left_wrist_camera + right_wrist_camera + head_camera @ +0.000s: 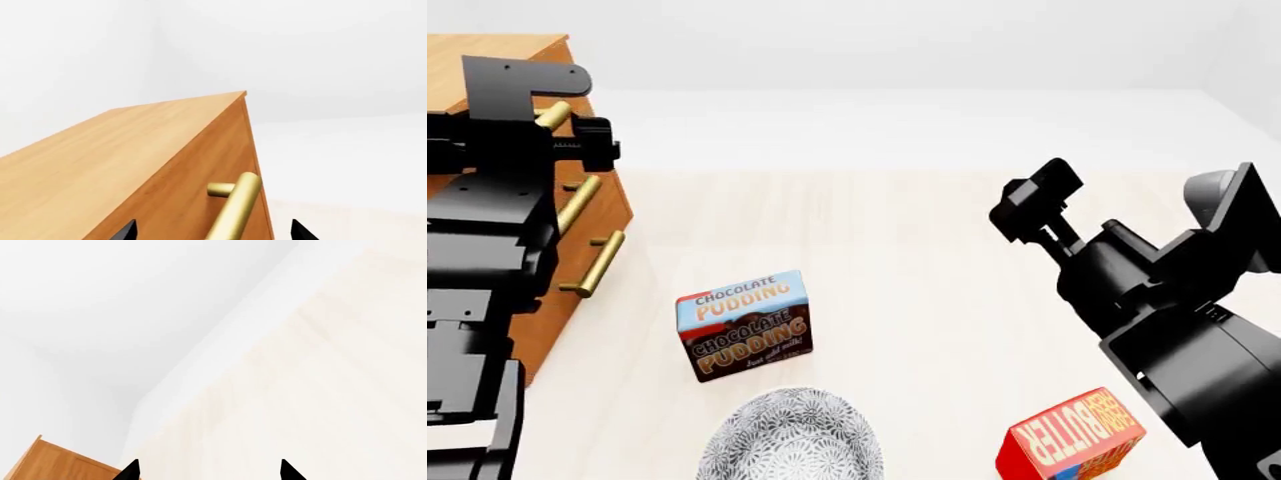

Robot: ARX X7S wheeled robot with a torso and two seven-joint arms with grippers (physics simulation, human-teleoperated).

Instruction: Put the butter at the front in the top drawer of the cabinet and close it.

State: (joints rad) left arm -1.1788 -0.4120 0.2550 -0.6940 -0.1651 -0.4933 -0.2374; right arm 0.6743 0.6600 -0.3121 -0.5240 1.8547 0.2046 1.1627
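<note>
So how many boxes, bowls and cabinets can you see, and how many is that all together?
Food boxes: 2, the brown-and-blue Chocolate Pudding box and the red butter carton.
Bowls: 1, the grey patterned bowl.
Cabinets: 1, the light-brown wooden cabinet.
Total: 4.

Bright even light, faint shadows, sharp renders

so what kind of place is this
Likely a bare simulated test room, kitchen-themed: plain white walls, a pale floor, a wooden cabinet, plus a pudding box and butter.
</note>
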